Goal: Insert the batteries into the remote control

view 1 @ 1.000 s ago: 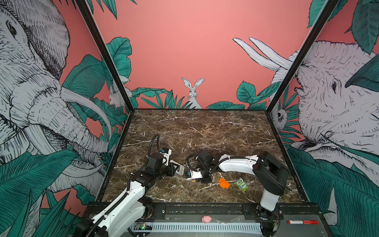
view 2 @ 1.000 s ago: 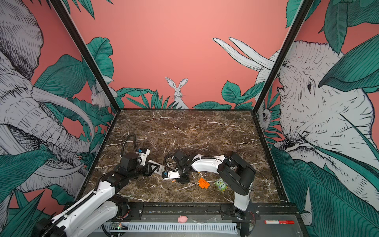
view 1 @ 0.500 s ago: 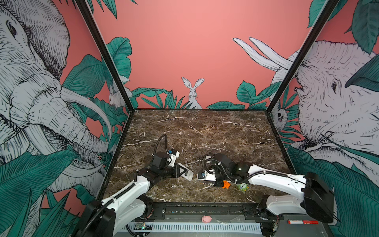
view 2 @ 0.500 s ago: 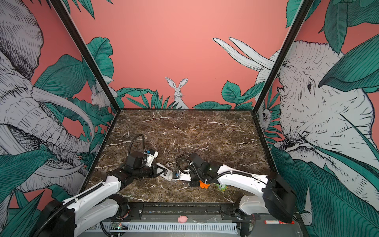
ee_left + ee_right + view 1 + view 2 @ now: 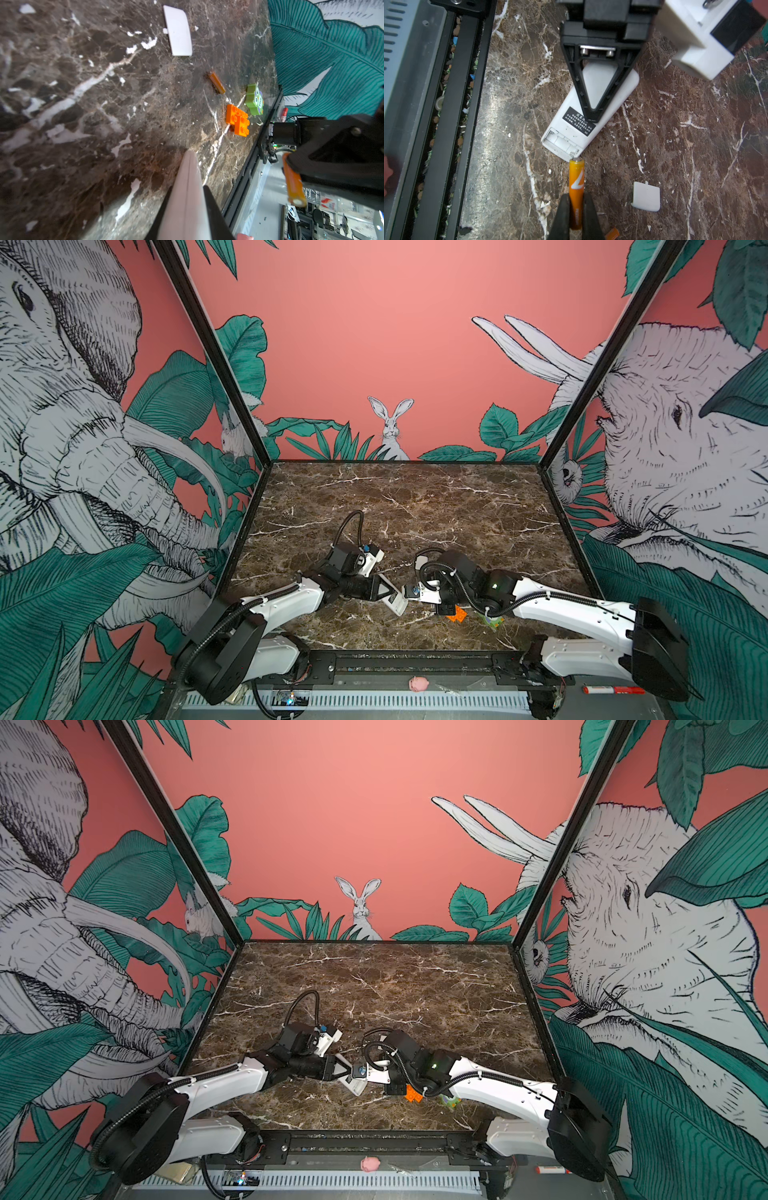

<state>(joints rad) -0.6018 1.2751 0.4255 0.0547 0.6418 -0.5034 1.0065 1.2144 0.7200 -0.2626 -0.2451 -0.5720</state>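
Observation:
The white remote control [image 5: 593, 87] is held back up above the marble near the table's front, its battery bay [image 5: 560, 143] open and empty. My left gripper [image 5: 188, 187] is shut on it, one black finger [image 5: 591, 99] lying across its back. It also shows in both top views [image 5: 397, 601] [image 5: 353, 1083]. My right gripper [image 5: 576, 199] is shut on an orange battery [image 5: 576, 180], and the battery's pale tip is still clear of the remote's open end. A second battery [image 5: 217, 82] lies loose on the marble.
The white battery cover [image 5: 646, 196] lies on the table beside the remote. An orange studded brick [image 5: 239, 122] and a green owl toy [image 5: 254, 99] sit close to the black front rail [image 5: 452, 124], under the right arm [image 5: 561, 605].
My left gripper has carried the remote to the right, toward the middle. The right arm has dropped from a raised elbow to a low stretch, its gripper staying at the remote's end.

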